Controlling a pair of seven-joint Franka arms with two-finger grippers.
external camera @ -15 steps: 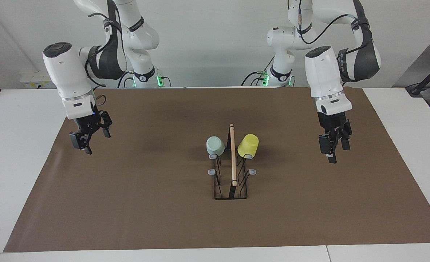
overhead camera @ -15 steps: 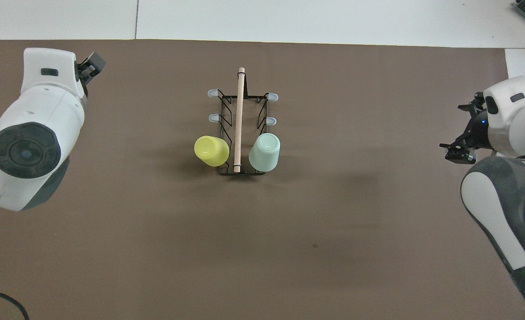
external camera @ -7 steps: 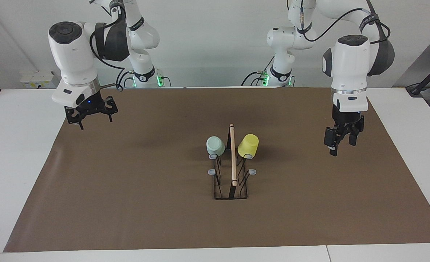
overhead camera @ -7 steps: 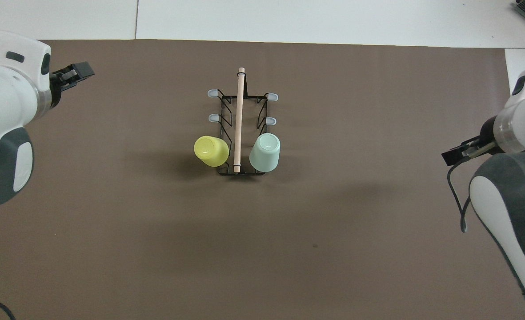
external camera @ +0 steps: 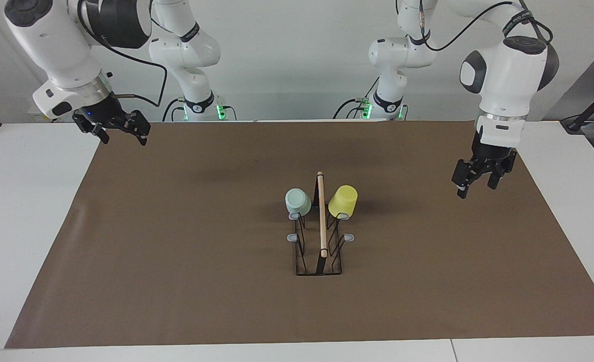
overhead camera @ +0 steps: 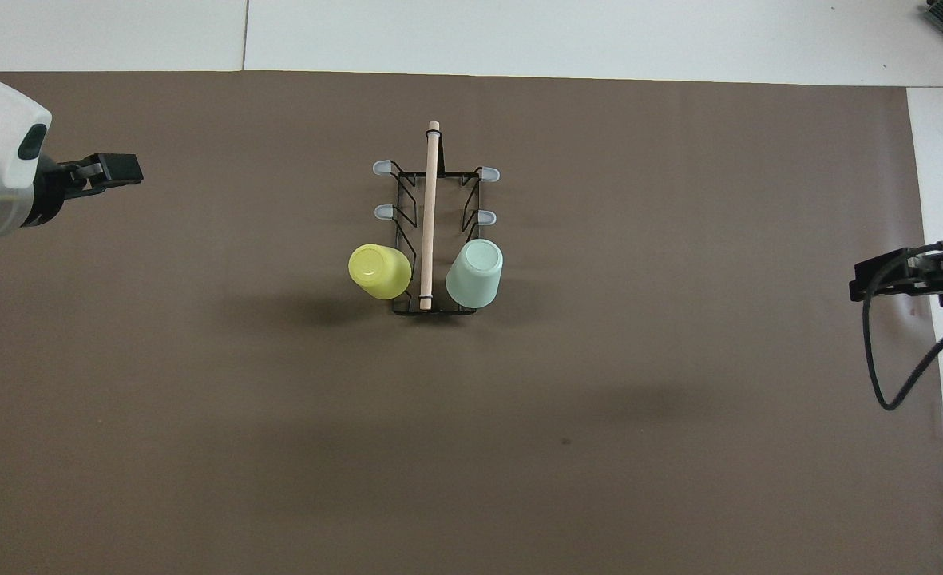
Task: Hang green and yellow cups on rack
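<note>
Facing view: both grippers higher than before (cups [external camera: 342, 201] hung)

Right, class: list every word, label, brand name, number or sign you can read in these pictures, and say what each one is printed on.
None can be read.
Green cup, yellow cup, rack: no print shows on any of them.
Brown mat and table: plain, no marks or signs.
Arms: no readable lettering shows on their white or dark covers.
</note>
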